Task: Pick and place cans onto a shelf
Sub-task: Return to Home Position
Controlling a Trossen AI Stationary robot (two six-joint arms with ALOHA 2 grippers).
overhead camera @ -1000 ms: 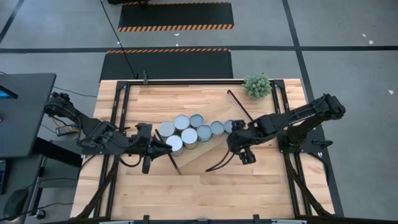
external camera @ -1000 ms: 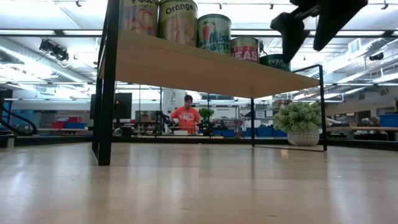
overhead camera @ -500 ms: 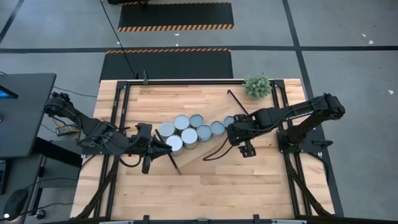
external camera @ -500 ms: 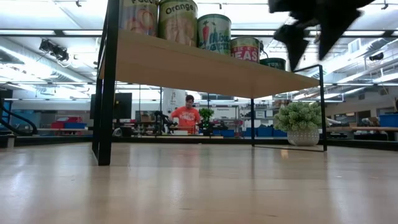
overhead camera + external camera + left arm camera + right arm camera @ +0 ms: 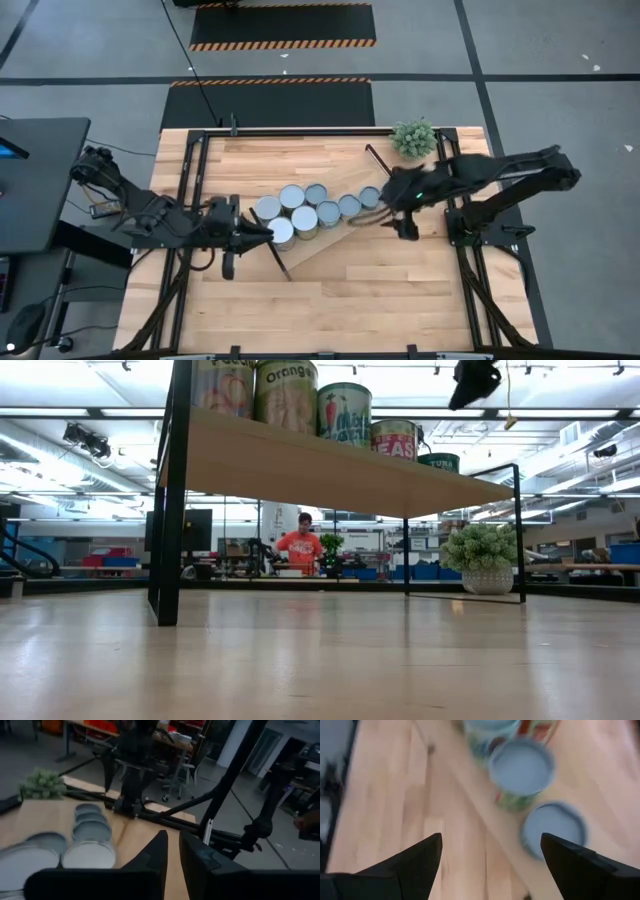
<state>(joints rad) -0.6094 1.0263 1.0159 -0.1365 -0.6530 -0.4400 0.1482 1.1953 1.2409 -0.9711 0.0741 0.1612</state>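
**Eight cans (image 5: 304,218) sitting on the shelf (image 5: 318,250), both grippers holding nothing**

Two arms are reaching in from opposite sides of the worktop (image 5: 400,290). At the left, the left gripper (image 5: 262,231) is hanging just beside the can at the shelf's left end. Whether it is touching that can I cannot tell. Its jaws are pressed almost together, with only a thin slit showing in the left wrist view (image 5: 172,837), and nothing is sitting between them.

In the middle, the cans are crowding together in two staggered rows along the light-wood shelf, which is lying slantwise across the worktop. All of them are standing upright on its top, as the low view shows.

Further right, the right gripper (image 5: 382,218) is hovering over the shelf's right end, well above the can tops in the low view (image 5: 475,380). Its jaws are spread wide and empty, looking down on blue-grey lids. A small potted plant (image 5: 414,137) is standing near the worktop's far right corner.
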